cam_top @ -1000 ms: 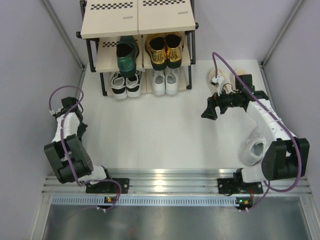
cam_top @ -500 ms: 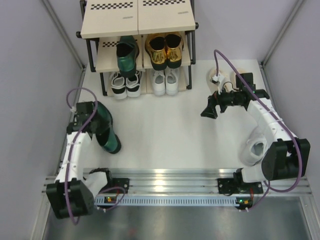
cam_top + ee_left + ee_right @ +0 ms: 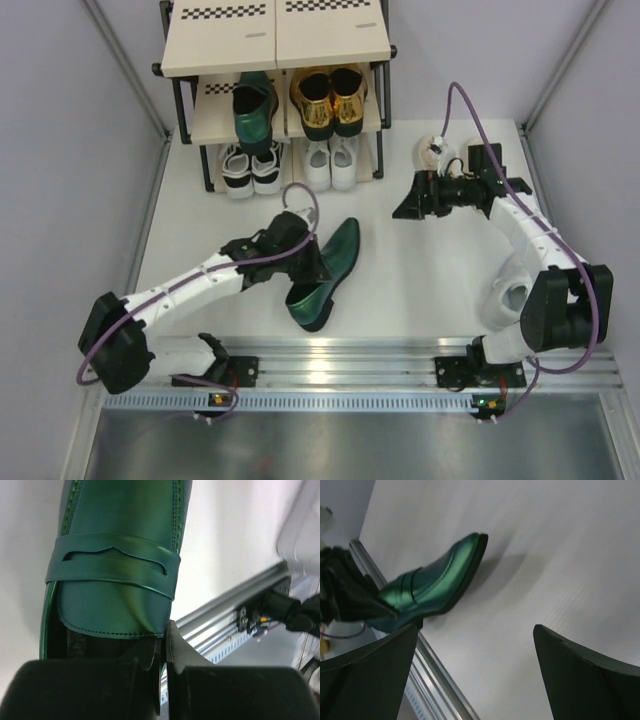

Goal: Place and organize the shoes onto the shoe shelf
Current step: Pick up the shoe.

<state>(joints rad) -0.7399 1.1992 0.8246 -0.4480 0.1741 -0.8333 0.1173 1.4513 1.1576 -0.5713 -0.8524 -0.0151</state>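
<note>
My left gripper [image 3: 312, 270] is shut on the collar of a glossy dark green loafer [image 3: 330, 268], held mid-table with its toe pointing toward the shoe shelf [image 3: 275, 40]. In the left wrist view the fingers [image 3: 172, 650] pinch the edge of the loafer [image 3: 115, 575] by its tongue. The other green loafer [image 3: 255, 110] stands on the middle tier beside the gold loafers [image 3: 328, 100]. Black-and-white sneakers [image 3: 250, 167] and white lace-ups [image 3: 330, 162] fill the bottom tier. My right gripper [image 3: 402, 210] hangs open and empty right of the shelf; its wrist view shows the held loafer [image 3: 430, 587].
Beige sneakers [image 3: 438, 150] lie at the back right, partly hidden behind the right arm. A chunky white sneaker [image 3: 505, 292] lies by the right arm's base. A metal rail [image 3: 330, 355] runs along the near edge, and walls close in both sides.
My left arm has swung from the far left to the middle of the table, carrying the green loafer. The right gripper has shifted slightly back toward the shelf, still open.
</note>
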